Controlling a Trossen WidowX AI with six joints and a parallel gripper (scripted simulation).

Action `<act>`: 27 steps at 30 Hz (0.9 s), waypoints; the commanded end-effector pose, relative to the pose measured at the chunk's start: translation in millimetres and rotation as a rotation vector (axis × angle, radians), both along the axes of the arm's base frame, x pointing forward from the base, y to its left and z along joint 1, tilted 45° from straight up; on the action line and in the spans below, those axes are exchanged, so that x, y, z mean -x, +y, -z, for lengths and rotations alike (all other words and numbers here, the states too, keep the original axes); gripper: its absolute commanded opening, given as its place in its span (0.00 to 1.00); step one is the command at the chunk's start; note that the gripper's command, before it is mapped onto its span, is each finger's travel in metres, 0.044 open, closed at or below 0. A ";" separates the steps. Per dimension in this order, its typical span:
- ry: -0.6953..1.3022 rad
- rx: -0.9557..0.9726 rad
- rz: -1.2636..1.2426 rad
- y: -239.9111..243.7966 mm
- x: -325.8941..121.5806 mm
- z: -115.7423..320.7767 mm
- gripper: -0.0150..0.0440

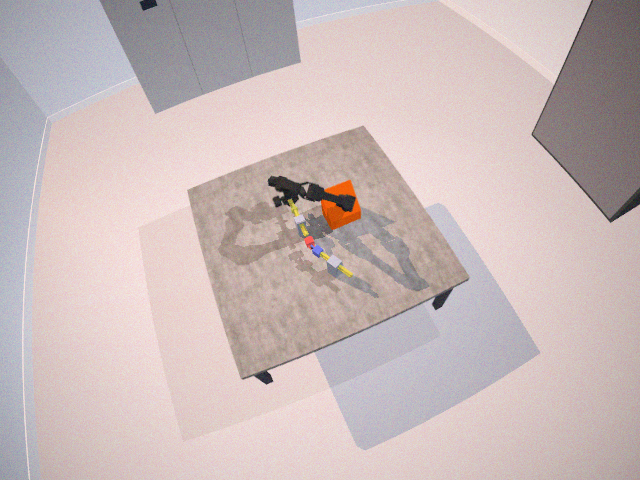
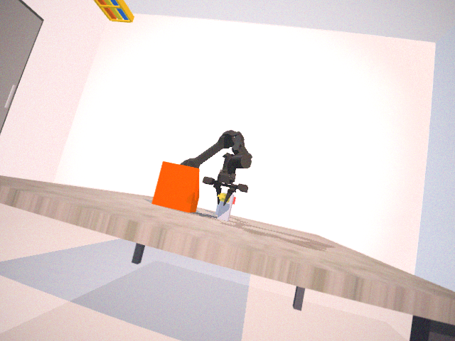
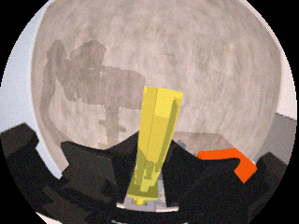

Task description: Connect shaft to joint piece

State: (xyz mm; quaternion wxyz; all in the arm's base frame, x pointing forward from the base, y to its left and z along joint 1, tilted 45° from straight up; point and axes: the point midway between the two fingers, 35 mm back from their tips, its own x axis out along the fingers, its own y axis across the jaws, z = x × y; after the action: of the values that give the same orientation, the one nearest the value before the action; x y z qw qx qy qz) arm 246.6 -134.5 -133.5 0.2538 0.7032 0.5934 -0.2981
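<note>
My gripper is shut on the second shaft, near its outer end. This yellow shaft runs through a pale grey block toward the red square piece. The shaft's inner end lies close to the red piece; whether it is inside the opening is too small to tell. The red piece sits beside a blue piece on the end of the first yellow shaft, which passes through another grey block.
A large orange box stands close beside the arm and the second shaft's block. All stand on a wooden table. Arm shadows fall across its top. Grey cabinets stand beyond the table.
</note>
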 end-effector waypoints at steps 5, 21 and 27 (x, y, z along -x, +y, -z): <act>0.002 -0.005 0.005 10.0 -1.8 -8.8 0.25; 0.002 -0.006 0.005 27.3 -4.7 -25.5 0.25; 0.002 -0.007 0.005 34.1 -5.9 -32.1 0.25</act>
State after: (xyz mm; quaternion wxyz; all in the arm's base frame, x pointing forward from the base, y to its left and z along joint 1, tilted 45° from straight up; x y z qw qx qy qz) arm 251.5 -105.7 -105.9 0.2532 0.7027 0.5935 -0.2997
